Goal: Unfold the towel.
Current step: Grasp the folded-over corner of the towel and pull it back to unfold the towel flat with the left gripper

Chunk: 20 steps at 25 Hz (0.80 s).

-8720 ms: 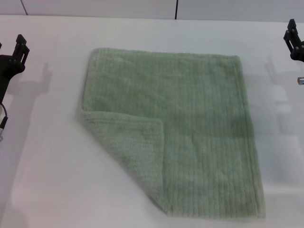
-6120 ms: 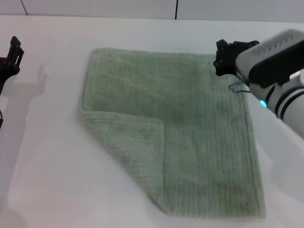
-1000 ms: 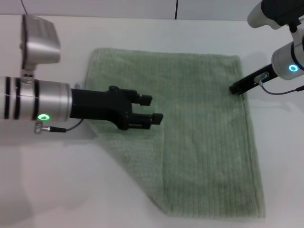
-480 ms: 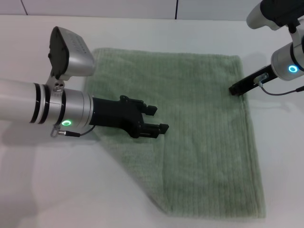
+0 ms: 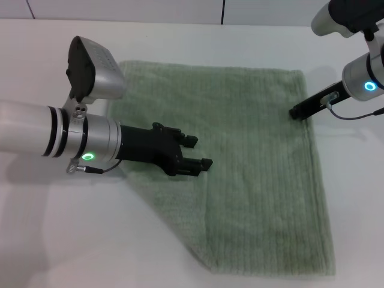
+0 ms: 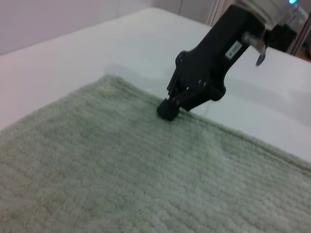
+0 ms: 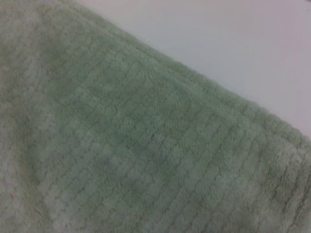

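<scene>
The pale sage-green towel (image 5: 258,168) lies flat on the white table. Its near-left corner is folded over onto it as a triangular flap (image 5: 171,195). My left gripper (image 5: 199,152) is open, low over the tip of that flap, with nothing between its fingers. My right gripper (image 5: 297,112) is shut, its tip resting on the towel's right hem near the far-right corner. It also shows in the left wrist view (image 6: 168,110), touching the towel (image 6: 121,184). The right wrist view shows only the towel's ribbed cloth (image 7: 121,145), its hem and the white table beyond.
The white table (image 5: 72,240) surrounds the towel on all sides. A wall with a dark vertical seam (image 5: 222,12) runs along the table's far edge. My left arm's silver forearm (image 5: 54,141) lies across the table's left side.
My left arm has swung nearer and far to the right, bringing its open gripper over the tip of the folded flap. The right gripper has come down to the towel's right hem and shut; the towel has not moved.
</scene>
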Tool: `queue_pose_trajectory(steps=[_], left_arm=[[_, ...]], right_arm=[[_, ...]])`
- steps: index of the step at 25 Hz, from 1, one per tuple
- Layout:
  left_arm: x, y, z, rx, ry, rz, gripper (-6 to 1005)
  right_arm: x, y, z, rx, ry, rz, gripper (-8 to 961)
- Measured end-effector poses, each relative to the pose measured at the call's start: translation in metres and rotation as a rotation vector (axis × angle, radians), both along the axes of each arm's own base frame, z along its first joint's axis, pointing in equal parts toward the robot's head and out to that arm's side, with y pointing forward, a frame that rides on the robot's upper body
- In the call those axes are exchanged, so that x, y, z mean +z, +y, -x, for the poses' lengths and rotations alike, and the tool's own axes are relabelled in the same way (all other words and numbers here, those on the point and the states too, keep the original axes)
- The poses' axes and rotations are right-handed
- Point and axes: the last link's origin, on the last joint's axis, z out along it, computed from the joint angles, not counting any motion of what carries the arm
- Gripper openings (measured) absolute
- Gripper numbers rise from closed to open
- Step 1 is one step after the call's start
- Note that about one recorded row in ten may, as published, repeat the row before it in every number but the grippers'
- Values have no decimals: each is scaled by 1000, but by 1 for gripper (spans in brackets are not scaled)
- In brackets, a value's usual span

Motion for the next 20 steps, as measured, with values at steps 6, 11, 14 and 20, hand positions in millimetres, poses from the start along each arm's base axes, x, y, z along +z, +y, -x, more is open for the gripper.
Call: queue_pose_trajectory(steps=[6, 11, 14, 20], left_arm=[[-10, 0, -1, -2, 54, 8, 644], [-12, 1, -2, -1, 59, 4, 643], [-12, 1, -2, 1, 54, 2, 643], [-12, 0, -3, 1, 53, 15, 494]], right_arm=[[0, 1, 1, 3, -1, 0, 1], [0, 1, 1, 2, -1, 0, 1], [0, 1, 1, 1, -2, 0, 1], [0, 1, 1, 1, -2, 0, 0]])
